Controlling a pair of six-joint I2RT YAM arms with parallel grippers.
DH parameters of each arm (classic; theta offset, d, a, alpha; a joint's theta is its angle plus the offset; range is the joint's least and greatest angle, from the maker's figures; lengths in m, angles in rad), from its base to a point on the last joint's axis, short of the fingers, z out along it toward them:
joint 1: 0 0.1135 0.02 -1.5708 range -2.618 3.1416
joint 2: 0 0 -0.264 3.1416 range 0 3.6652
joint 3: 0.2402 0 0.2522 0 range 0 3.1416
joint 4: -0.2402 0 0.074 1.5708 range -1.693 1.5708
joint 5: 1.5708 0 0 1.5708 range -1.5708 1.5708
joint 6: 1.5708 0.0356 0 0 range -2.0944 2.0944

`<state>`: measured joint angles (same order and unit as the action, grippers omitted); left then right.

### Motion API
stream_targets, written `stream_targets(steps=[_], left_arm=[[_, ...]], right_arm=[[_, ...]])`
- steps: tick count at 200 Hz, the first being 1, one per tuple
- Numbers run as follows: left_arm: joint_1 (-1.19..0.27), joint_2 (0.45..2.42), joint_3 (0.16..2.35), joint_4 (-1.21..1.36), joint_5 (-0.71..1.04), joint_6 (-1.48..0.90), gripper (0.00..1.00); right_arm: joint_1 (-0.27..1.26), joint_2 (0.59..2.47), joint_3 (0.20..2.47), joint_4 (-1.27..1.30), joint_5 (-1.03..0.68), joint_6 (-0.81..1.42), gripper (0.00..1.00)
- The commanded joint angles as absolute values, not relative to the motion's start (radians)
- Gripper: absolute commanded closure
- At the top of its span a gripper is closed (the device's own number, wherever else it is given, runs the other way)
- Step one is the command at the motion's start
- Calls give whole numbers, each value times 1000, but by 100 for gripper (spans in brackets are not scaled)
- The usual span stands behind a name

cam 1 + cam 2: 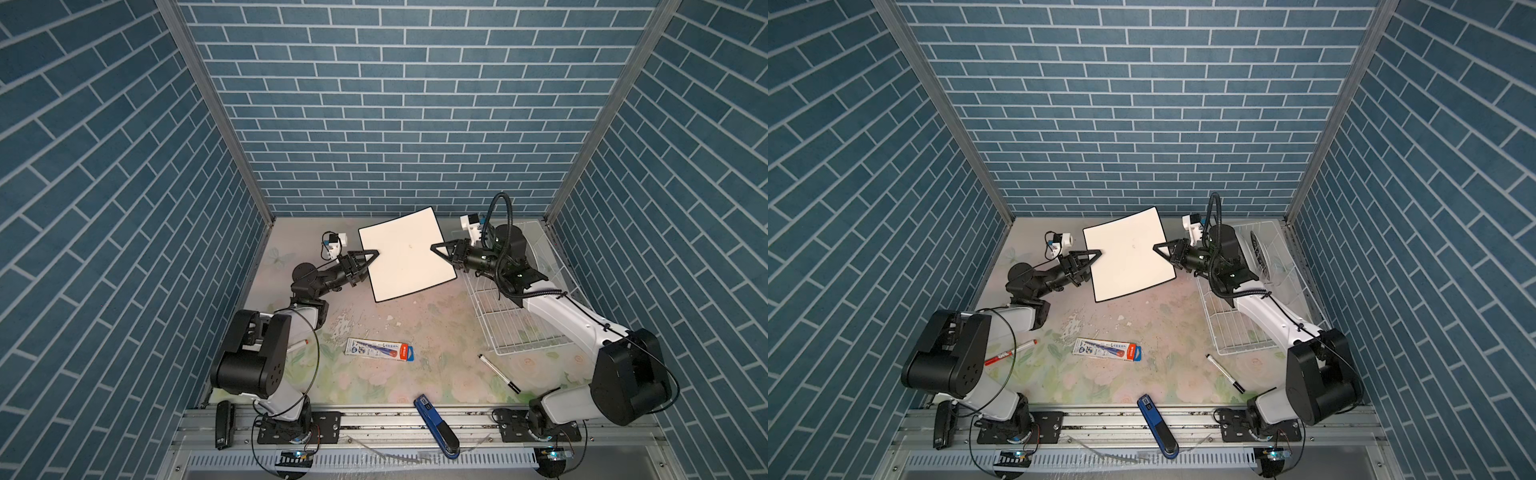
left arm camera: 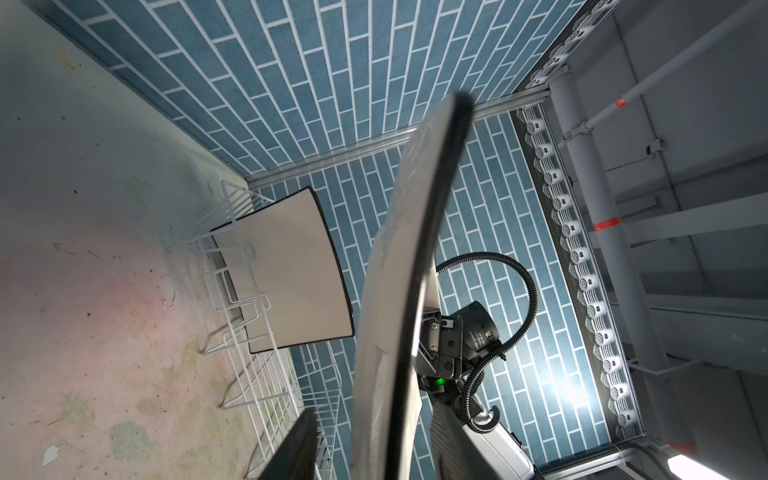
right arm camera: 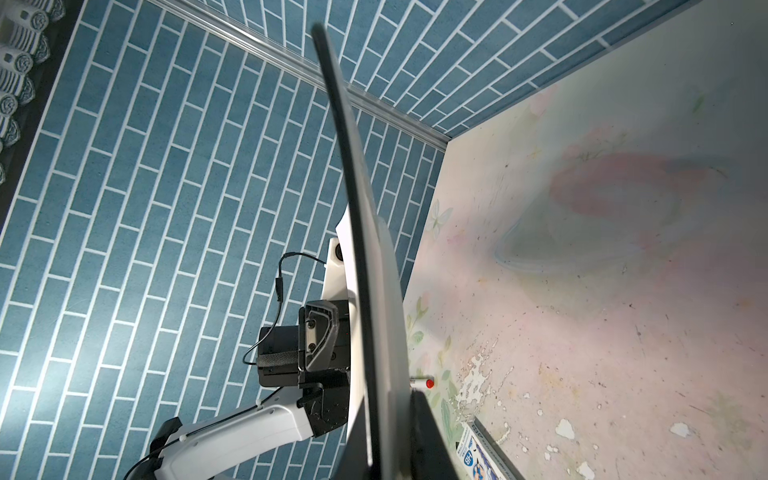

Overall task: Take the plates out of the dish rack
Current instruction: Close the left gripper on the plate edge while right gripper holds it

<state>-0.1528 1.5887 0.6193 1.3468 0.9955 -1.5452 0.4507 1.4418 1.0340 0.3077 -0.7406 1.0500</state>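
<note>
Starting at the bottom of a top view, the floral-print tabletop (image 1: 440, 374) closest to us only carries stationery: a red pen (image 1: 436, 428), a flat pencil pack (image 1: 380, 350) and a black marker pen (image 1: 498, 373). We can't spot a single plate lying on it, so as far as we can see nothing is properly unloaded yet.

Up in the middle of the frame, a square white plate with a thin black rim (image 1: 405, 253) hangs in the air between the two arms, off the table and clear of the rack. The right gripper (image 1: 436, 249) is pinched tight on its right edge. The left gripper (image 1: 374, 255) straddles the left edge. In the left wrist view one of its fingers (image 2: 301, 444) looks to sit a bit off the plate, so we can't tell whether it's actually biting. Reads like a handover to us.

Further back, on the right side, the white wire dish rack (image 1: 511, 320) holds at least two more. A second square white plate (image 2: 291, 270) stands upright between the prongs, and a round white plate with a dark lettered rim (image 1: 1259, 253) peeks out behind the right arm. That arm hides part of the rack, so there could be more.

Our read: one plate out but not set down, and two or more to go.
</note>
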Motion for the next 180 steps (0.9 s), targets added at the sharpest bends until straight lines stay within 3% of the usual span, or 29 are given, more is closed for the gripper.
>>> stream_targets(steps=[1, 89, 132, 180], left_arm=[[-160, 1602, 620, 1391, 1002, -1542, 54], [-165, 1602, 624, 1393, 1006, -1542, 62], [-166, 1599, 624, 1390, 1008, -1543, 60], [-166, 1601, 623, 1385, 1009, -1542, 71]], right_arm=[[450, 1428, 1076, 505, -799, 1152, 100], [452, 1470, 1088, 577, -813, 1203, 100], [459, 1488, 1100, 580, -824, 1206, 100], [466, 1501, 1104, 590, -833, 1209, 100]])
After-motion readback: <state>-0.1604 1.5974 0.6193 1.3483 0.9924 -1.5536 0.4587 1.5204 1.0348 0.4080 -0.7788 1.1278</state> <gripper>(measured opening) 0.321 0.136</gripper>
